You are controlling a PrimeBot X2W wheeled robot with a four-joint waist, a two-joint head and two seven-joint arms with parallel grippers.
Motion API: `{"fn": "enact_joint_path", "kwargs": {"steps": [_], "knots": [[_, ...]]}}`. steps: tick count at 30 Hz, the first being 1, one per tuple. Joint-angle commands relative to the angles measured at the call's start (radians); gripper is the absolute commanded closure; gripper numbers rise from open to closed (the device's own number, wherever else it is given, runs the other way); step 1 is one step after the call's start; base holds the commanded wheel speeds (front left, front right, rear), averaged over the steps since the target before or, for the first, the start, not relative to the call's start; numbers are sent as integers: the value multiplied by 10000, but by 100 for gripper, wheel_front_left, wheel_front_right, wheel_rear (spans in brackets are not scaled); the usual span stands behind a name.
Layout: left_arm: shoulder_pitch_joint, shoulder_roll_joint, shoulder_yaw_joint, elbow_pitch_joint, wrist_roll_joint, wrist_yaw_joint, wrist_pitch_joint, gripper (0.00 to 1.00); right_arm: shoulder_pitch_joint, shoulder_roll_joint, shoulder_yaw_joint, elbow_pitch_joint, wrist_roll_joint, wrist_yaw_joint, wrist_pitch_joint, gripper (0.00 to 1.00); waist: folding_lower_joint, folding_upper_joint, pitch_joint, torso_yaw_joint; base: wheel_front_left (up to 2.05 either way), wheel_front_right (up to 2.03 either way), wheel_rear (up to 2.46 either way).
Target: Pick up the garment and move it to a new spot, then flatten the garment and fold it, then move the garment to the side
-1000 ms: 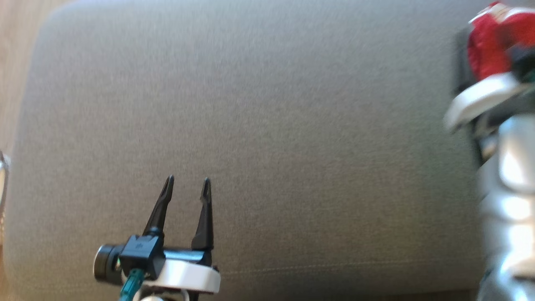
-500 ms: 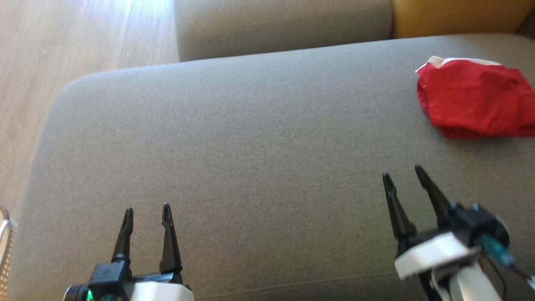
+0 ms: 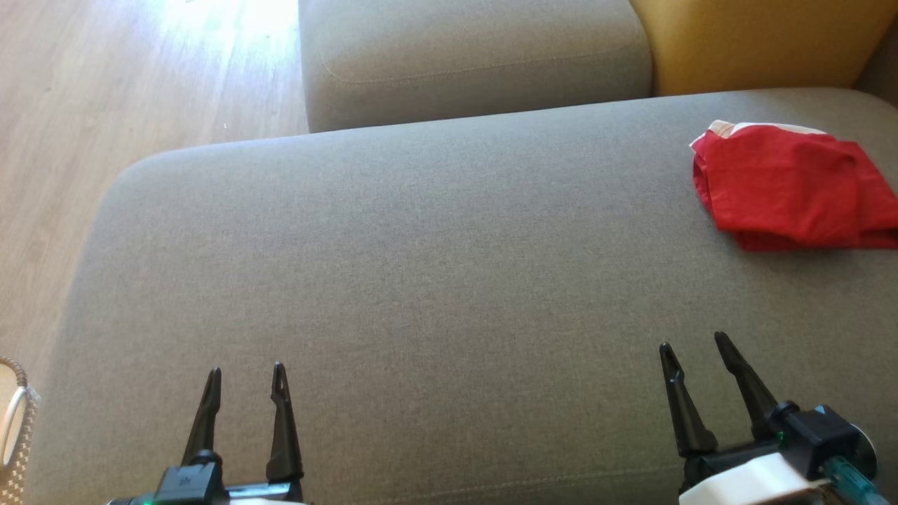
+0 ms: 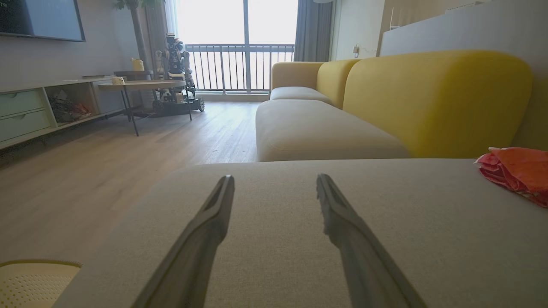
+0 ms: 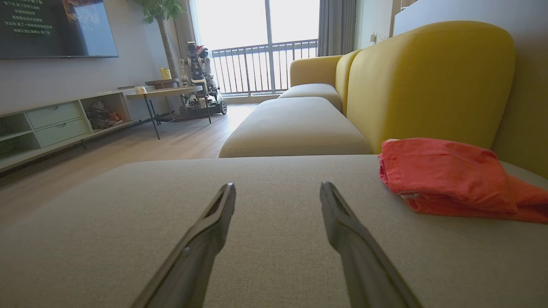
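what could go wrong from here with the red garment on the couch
The red garment lies loosely folded near the yellow backrest; its layers might slip open.
Its right part runs off the head view, so the fold there cannot be checked.
If the open right gripper reaches for it, a finger could snag a layer.

You've got loads of room here: the grey seat cushion (image 3: 435, 266) is open fabric from its left edge right across the middle, so a claw can sweep over it freely. The left claw (image 3: 246, 369) and right claw (image 3: 693, 342) hang over the near edge, well apart, both spread wide. The one lump on it is the red garment (image 3: 786, 189), bunched in the far right corner. Just behind that corner the yellow backrest (image 3: 758, 42) rises like a wall. A second cushion (image 3: 477, 56) butts against the far edge, and a basket (image 3: 14, 428) sits on the wood floor (image 3: 105, 84) off the near left corner.
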Motion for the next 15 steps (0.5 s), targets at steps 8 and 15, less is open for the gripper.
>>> {"fn": "enact_joint_path", "kwargs": {"steps": [8,15], "knots": [[-245,-47,374,-390,38,-197,-51,0,-195,-52,67,-412,124,-4,-95,0,0,-1,-67,75,0,0,0],[70,-6,-30,570,-15,-169,6,100,116,23,-125,541,143,0,18,100,0,-1,-65,94,0,0,0]]}}
